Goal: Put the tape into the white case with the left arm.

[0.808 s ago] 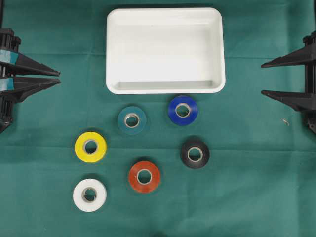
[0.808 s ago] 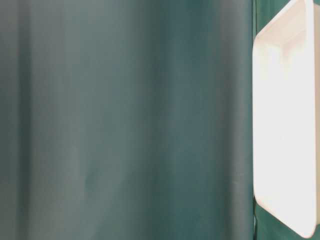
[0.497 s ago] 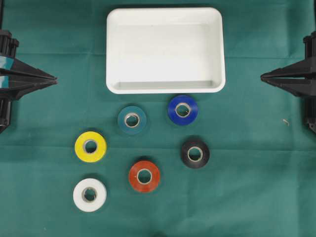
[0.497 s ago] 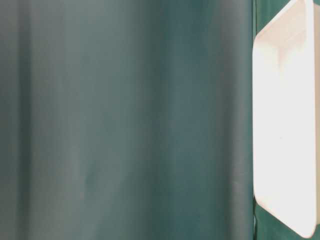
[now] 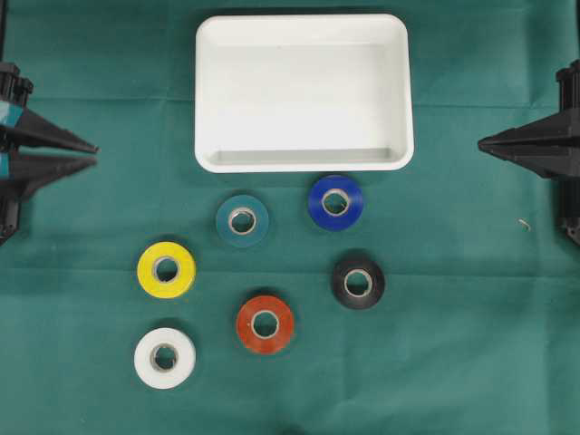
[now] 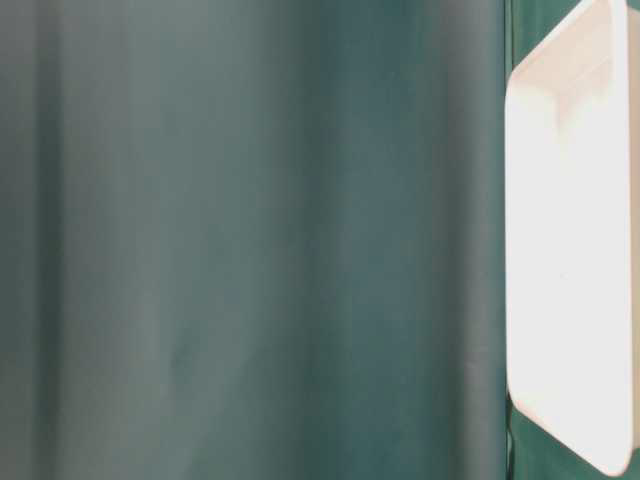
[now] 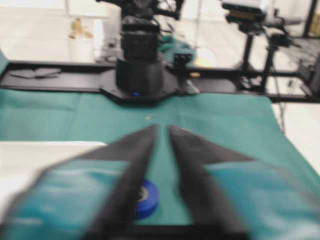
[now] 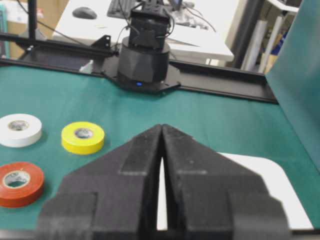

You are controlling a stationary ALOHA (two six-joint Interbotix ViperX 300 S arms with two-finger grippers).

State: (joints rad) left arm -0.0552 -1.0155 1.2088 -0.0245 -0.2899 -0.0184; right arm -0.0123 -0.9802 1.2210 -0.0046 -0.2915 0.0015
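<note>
While nothing was held inside it, the white case [image 5: 304, 27] was seen beyond six tape rolls lying on the green cloth [image 5: 453, 344]. The left gripper [image 5: 94, 155] was parted narrowly, the right gripper [image 5: 480, 141] pressed closed.

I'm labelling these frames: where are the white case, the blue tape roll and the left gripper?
white case [image 5: 304, 165]: overhead view, near rim.
blue tape roll [image 5: 319, 210]: overhead view, blue top face.
left gripper [image 5: 94, 156]: overhead view, between fingertips.

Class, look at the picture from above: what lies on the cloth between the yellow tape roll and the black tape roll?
Nothing lies squarely between the yellow roll and the black roll; that stretch of green cloth is bare in the overhead view.
</note>
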